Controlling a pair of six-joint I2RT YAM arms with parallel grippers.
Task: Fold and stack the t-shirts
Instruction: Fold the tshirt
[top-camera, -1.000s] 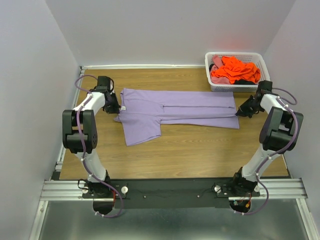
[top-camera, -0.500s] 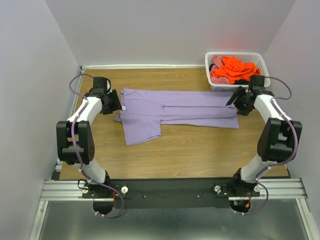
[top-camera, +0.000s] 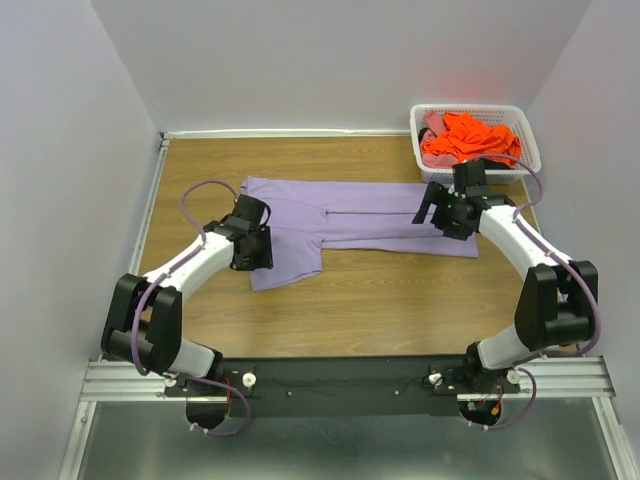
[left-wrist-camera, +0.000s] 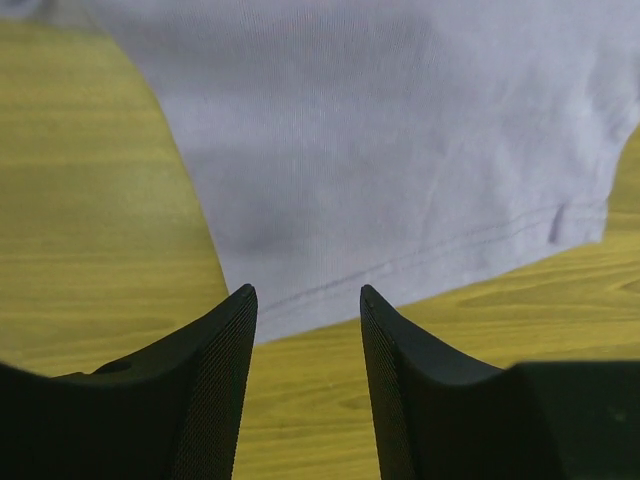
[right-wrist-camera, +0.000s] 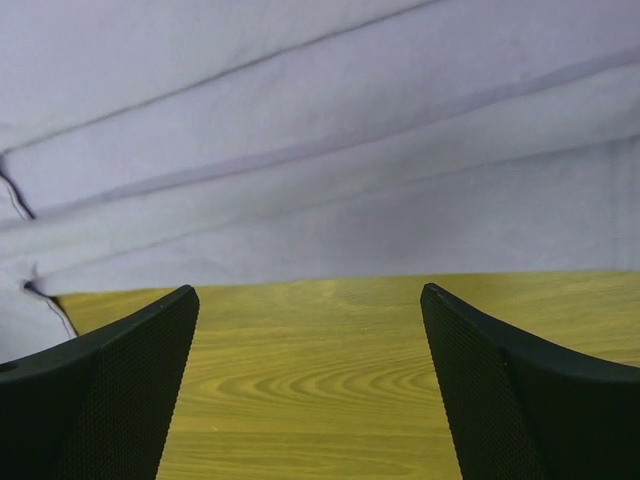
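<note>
Lavender t-shirt (top-camera: 370, 213): laid flat on tabletop (top-camera: 400, 300), long edges folded in, ready for the next fold.
Left gripper (left-wrist-camera: 305, 295): parted, empty, held over its hem.
Right gripper (right-wrist-camera: 310, 290): spread wide, empty, beside its edge.
Orange t-shirts (top-camera: 465, 140): heaped in basket (top-camera: 430, 174), unfolded.

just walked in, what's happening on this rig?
Two arms are folding a lavender t-shirt, which lies partly folded lengthwise on the table. The left gripper is open over its left-end hem and the right gripper is open at the right end's near edge. Neither holds anything. Orange t-shirts and a pink one wait in the basket.
</note>
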